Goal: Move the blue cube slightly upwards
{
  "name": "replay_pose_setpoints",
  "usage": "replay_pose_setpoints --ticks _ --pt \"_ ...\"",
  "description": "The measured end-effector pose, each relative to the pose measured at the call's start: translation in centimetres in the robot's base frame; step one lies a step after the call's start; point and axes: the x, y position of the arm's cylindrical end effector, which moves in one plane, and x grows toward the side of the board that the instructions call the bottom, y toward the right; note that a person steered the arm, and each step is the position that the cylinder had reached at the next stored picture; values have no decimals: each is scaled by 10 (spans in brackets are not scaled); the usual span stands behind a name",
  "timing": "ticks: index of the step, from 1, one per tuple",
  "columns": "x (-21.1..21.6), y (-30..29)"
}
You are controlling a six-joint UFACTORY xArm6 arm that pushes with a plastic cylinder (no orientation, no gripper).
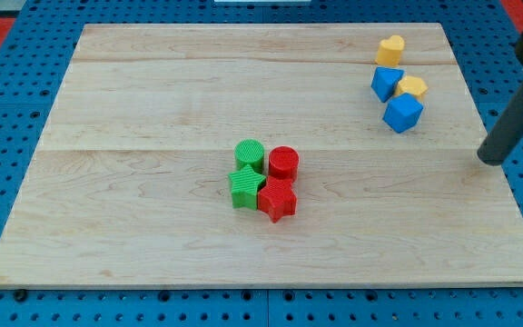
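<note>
The blue cube (403,113) sits near the view's upper right on the wooden board (152,109). Touching its upper edge is a yellow block (412,87), with another blue block (387,83) just to that block's left. A yellow block (390,50) lies above them, a little apart. My tip (490,160) is at the board's right edge, to the right of and a little below the blue cube, with a clear gap between them. The dark rod rises from it toward the view's upper right.
A cluster sits at the board's centre: a green cylinder (250,155), a red cylinder (283,163), a green star (245,187) and a red star (278,200), all touching. A blue pegboard surface (25,309) surrounds the board.
</note>
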Motion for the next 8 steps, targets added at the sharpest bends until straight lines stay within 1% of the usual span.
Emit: replay_pose_setpoints --ticks 3,4,5,6,7,8 --pt "-53 -35" --pt "-61 -52" --pt "-59 -58" --pt "-42 -50" --pt "-41 -66" --pt "-41 -97"
